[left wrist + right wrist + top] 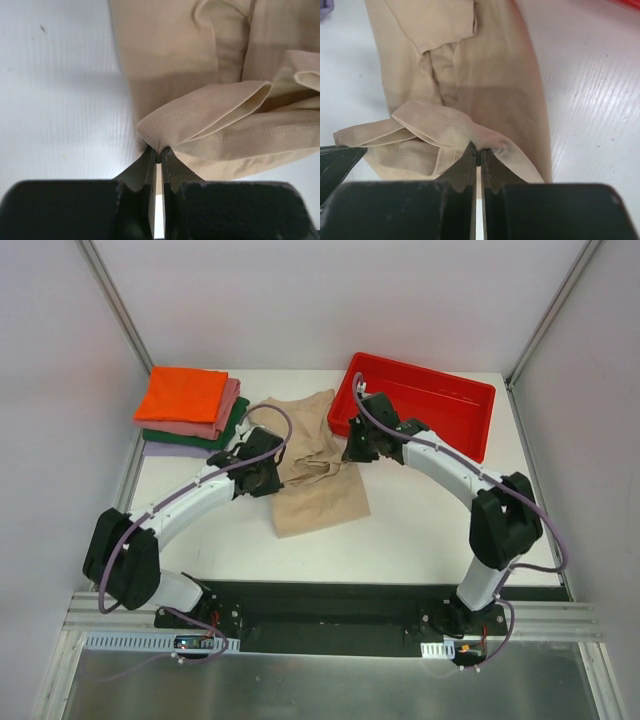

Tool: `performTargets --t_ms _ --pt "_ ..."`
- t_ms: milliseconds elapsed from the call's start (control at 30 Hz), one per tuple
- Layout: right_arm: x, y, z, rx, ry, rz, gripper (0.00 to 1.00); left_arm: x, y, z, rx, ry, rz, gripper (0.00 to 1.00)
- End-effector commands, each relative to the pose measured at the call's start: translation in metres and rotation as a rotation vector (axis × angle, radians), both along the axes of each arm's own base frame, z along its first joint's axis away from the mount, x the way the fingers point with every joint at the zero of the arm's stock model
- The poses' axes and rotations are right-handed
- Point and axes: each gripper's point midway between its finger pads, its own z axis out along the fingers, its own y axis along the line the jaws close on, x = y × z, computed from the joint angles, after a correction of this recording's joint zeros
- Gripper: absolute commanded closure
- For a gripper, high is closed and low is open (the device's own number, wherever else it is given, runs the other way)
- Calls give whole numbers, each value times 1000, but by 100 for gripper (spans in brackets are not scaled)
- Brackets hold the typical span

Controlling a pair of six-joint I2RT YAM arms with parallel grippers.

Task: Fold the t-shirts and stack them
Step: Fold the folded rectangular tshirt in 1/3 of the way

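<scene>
your left hand (158, 154) is pressed together on a stitched hem fold of the beige t-shirt (170, 65), with the cloth pinched right at the fingertips and the white desk (55, 100) bare to its left. your right hand (478, 154) is pressed together too, pinching a bunched hem fold of the same shirt, and loose layers flop out to the left of its fingers. from above, the left hand sits at the shirt's left edge and the right hand at its upper right edge, just beside the near-left corner of the red tray (470, 425). the beige t-shirt lies rumpled mid-desk between the two hands, partly doubled over itself, with its near end spread flatter toward the arm bases. at the back-left corner you have a stack of folded shirts: orange t-shirt (182, 393) on top, pink t-shirt (205, 426) under it, dark green t-shirt (190, 438) below that and lavender t-shirt (165, 450) at the bottom, edges stepping out. the stack sits near the beige shirt, can't tell if touching. the red tray sits back right, slightly skewed to the desk edge.
</scene>
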Motion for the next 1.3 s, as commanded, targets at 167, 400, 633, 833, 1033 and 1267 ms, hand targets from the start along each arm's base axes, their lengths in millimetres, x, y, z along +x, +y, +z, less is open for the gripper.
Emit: performTargets --t_ms 167,400,633,833,1033,1267 --pt "47 12 -3 1 -31 -1 95 46 3 -7 -8 17 -7 100" --pt "67 15 -21 4 -2 4 94 62 18 -29 8 69 33 100" --pt "76 16 -47 -17 52 22 85 70 17 -45 -18 120 35 96" --pt "76 13 -39 -41 71 35 57 74 16 -36 -38 102 30 48" --pt "50 7 -7 -39 23 55 25 57 21 -7 -88 37 59 1" --pt "-1 12 0 -17 18 177 4 9 43 5 -145 -26 168 1"
